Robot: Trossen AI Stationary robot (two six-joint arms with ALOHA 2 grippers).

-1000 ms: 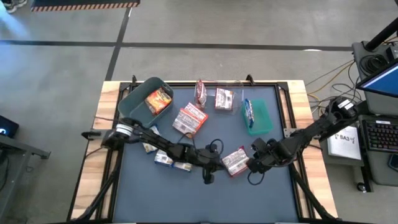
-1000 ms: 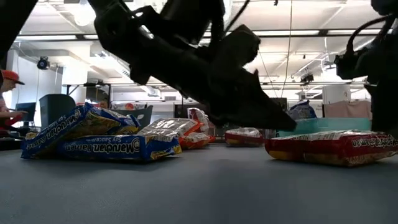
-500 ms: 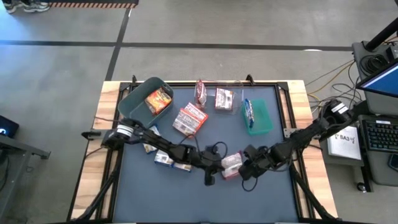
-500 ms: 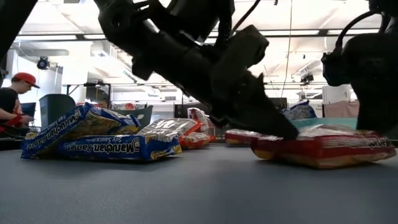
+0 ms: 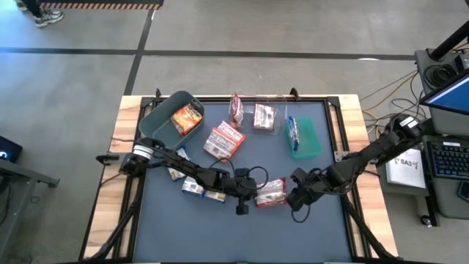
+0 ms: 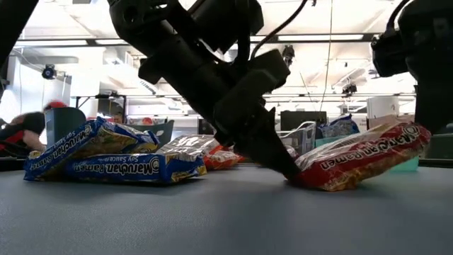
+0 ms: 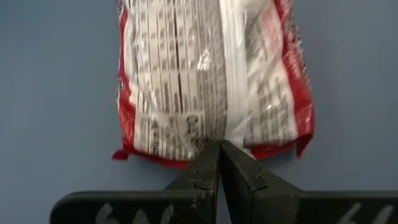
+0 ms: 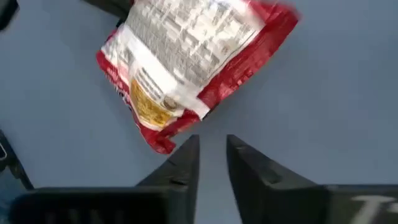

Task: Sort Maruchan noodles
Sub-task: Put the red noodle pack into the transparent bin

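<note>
Two dark jointed arms (image 5: 183, 165), silver collars near their bases, black cable looped beside the left gripper (image 5: 242, 208); angular black fingers (image 7: 205, 171).

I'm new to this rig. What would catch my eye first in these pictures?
Mid-table, a red ramen packet sits tilted, one end raised, between the left hand, shut at its edge, and the slightly open right hand. Blue packets lie heaped on the table's left side.

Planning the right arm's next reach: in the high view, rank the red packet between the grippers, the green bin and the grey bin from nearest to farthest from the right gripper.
1. Red packet: beside the right gripper, on its left.
2. Green bin: toward the table's back.
3. Grey bin: back left corner.
</note>
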